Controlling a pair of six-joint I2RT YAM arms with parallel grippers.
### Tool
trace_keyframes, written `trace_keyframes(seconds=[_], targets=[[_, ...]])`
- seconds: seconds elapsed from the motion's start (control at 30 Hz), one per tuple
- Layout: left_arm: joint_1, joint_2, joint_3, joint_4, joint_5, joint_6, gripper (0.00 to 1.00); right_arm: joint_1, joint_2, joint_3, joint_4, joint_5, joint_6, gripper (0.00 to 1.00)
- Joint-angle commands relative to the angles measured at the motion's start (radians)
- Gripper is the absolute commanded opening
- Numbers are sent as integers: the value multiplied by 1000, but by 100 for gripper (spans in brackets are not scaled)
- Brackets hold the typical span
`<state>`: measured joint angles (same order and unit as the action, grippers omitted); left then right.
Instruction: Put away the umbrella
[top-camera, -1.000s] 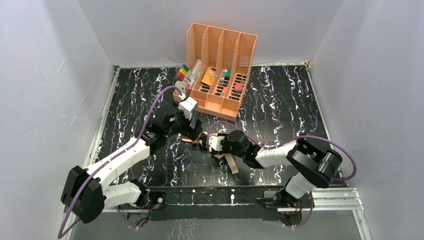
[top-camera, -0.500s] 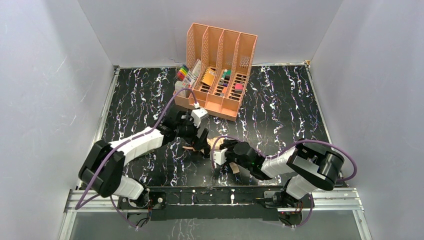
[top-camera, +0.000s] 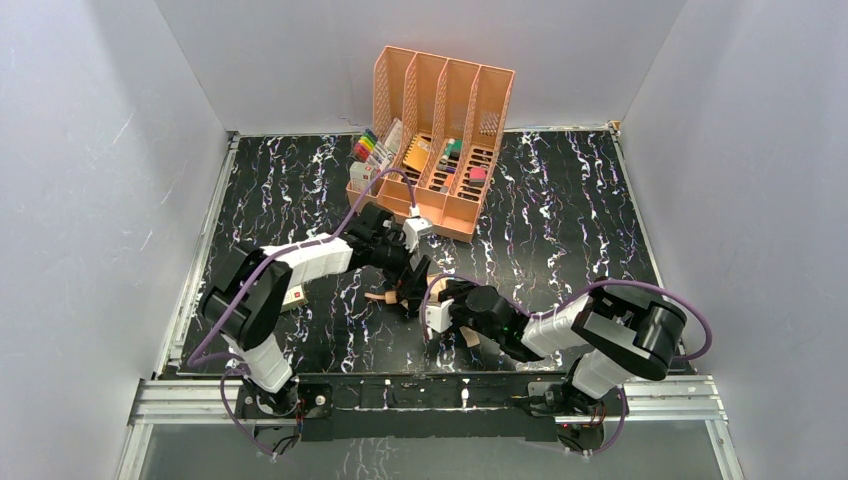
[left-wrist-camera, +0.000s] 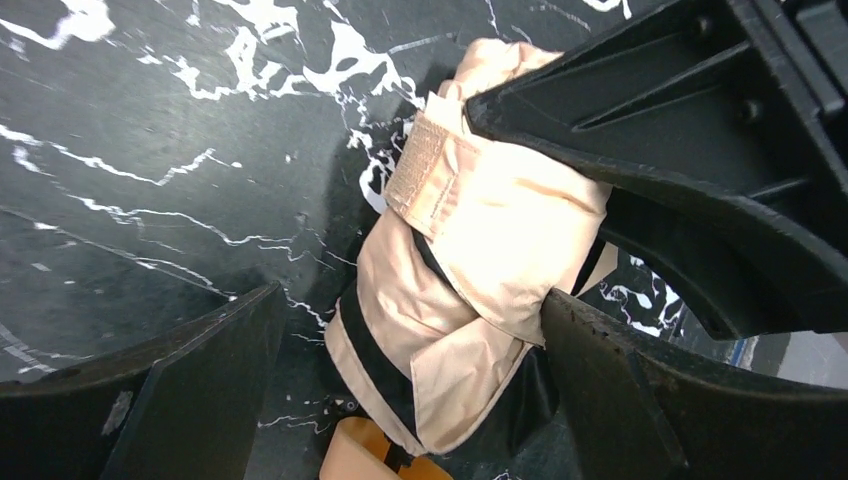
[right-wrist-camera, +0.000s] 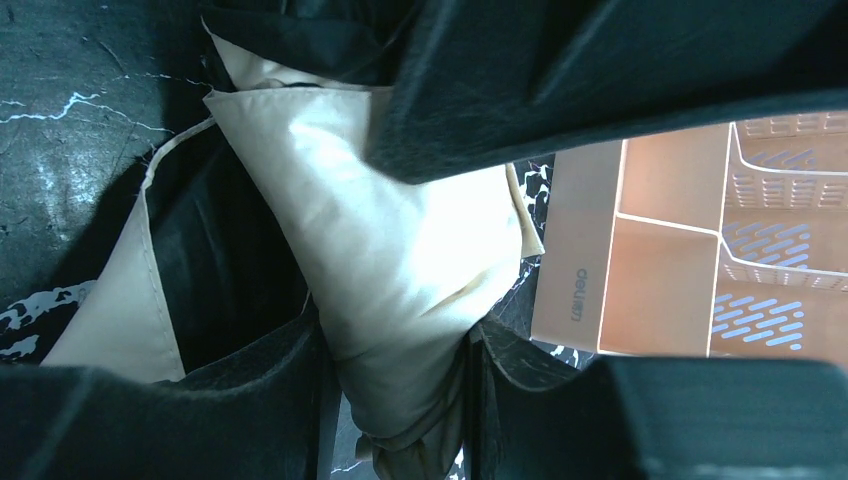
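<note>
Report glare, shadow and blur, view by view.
Top external: even light, sharp, but the umbrella shows only as a small tan scrap. Left wrist: tan fabric crisp, the left fingers dark. Right wrist: fabric blown out white, the right fingers soft black masses.

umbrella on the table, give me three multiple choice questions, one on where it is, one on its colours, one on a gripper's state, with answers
1. Where is the umbrella?
A hung on a wall
B lying on the black marbled table, where the two arms meet
C raised in the air

2. What colours is its fabric?
A red and white
B blue
C tan and black

3. How is the left gripper?
A open, a finger on either side of the umbrella
B shut on nothing
C shut on a pen

Answers:
1 B: the left wrist view shows it resting on the table.
2 C: both wrist views show tan cloth with black folds.
3 A: its fingers stand wide apart, while the right gripper pinches the fabric.
</note>
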<state>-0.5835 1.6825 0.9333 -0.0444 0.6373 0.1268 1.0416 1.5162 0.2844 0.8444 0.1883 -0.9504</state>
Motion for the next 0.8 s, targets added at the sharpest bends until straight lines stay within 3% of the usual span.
trace_keyframes(seconds=[0.0,0.2,0.53,0.63,0.7,0.77], targets=[[3,57,29,-72,54,45,98,15,25,-11,3,-12,-12,18],[-15,106,44,-96,9,61,86,15,10,-5,1,-3,7,18],[-69,99,0,-130,-184,87,46,15,-37,21,-29,-5,66,19],[-71,96,-17,-132,-242,85,29,15,-65,26,-42,-6,83,30],[-73,95,-23,-133,-266,82,22,15,-97,43,-92,-12,105,44],[-73,98,-24,-132,-283,82,17,15,-148,66,-161,-18,150,52]])
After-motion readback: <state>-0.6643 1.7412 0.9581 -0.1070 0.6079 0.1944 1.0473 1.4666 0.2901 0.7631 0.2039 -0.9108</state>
